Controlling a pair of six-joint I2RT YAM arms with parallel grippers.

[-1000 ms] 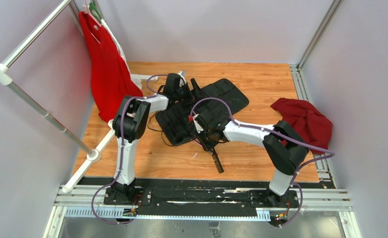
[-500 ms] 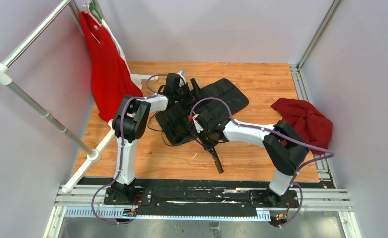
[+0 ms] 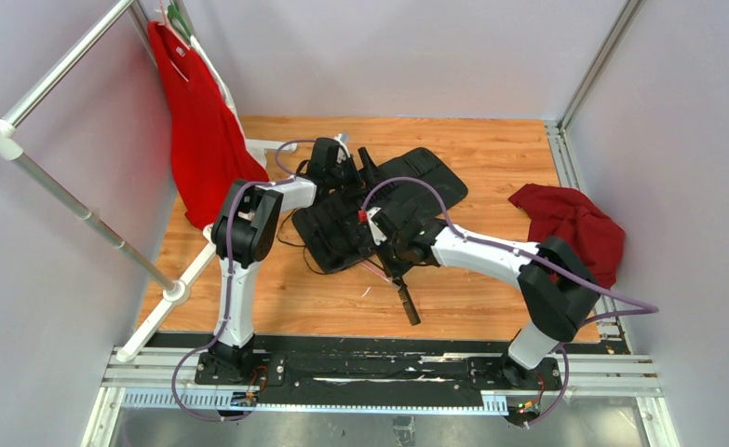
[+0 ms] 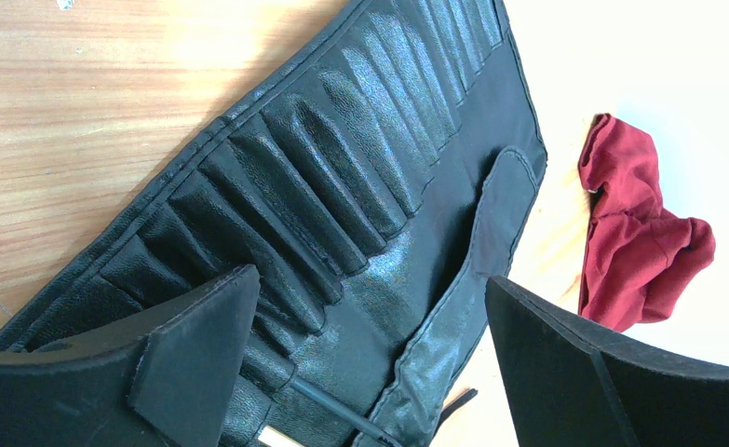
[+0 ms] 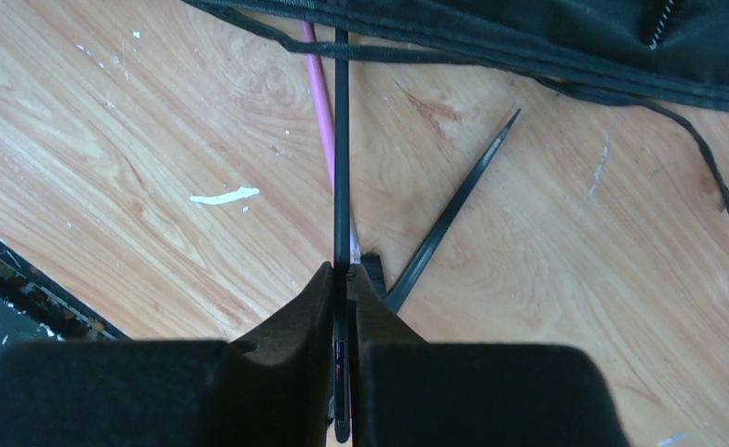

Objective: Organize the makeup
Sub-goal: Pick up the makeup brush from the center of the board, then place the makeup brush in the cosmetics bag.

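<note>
The black slotted roll [image 3: 407,186] lies open in the middle of the wooden floor. My right gripper [image 5: 344,279] is shut on a thin black brush [image 5: 342,140] whose far end reaches the roll's near edge [image 5: 528,37]. A pink brush [image 5: 321,112] and another black brush [image 5: 453,209] lie on the floor under it. In the top view the right gripper [image 3: 393,261] is at the roll's front edge. My left gripper [image 4: 370,317] is open and empty just above the roll's slots [image 4: 342,177]. One thin black brush handle [image 4: 332,402] sticks out of a slot there. The left gripper [image 3: 346,177] is over the roll's back left.
A dark red cloth [image 3: 574,228] lies at the right. A red garment [image 3: 202,130] hangs on a white rack [image 3: 81,214] at the left. A thick dark brush [image 3: 405,303] lies on the floor near the front. A roll cord [image 5: 686,140] trails across the floor.
My right arm's elbow has swung to the right and its gripper has risen slightly with the black brush in it. The left arm has not moved.
</note>
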